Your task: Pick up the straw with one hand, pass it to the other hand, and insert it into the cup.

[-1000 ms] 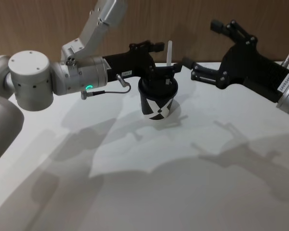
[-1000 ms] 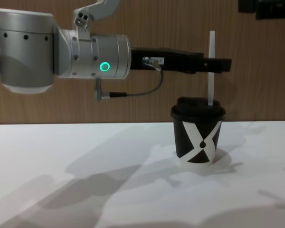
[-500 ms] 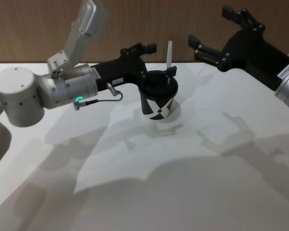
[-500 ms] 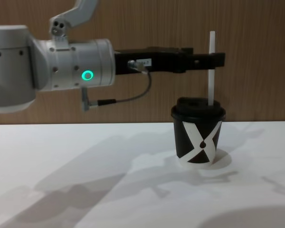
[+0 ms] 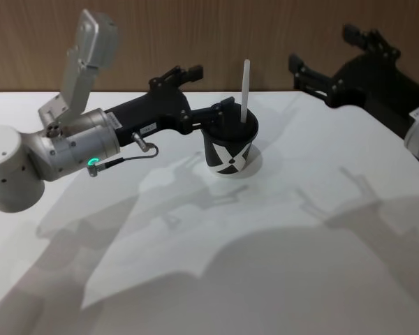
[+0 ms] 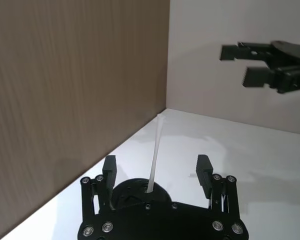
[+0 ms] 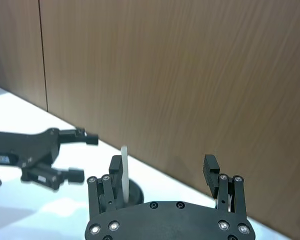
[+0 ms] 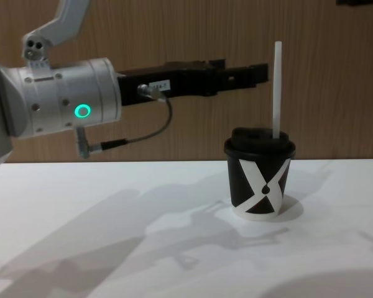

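Note:
The black cup (image 5: 229, 151) with a white X mark stands on the white table (image 5: 265, 251). The white straw (image 5: 244, 87) stands upright through its lid. My left gripper (image 5: 211, 89) is open, hanging level with the straw's upper part and just to its left, touching nothing. From the chest, the straw (image 8: 276, 87) rises from the cup (image 8: 259, 181) with the left gripper (image 8: 261, 73) a short gap away. In the left wrist view the straw (image 6: 155, 155) stands between the open fingers (image 6: 110, 167). My right gripper (image 5: 325, 49) is open at the far right, well clear of the cup.
A brown wood-panelled wall (image 5: 265, 28) runs right behind the cup. The white table stretches wide in front of and to both sides of the cup. The left arm's silver wrist (image 8: 68, 105) with its green ring reaches in from the left.
My left gripper has drawn back to the left off the straw, which stays standing in the cup. The right gripper has moved farther right and back.

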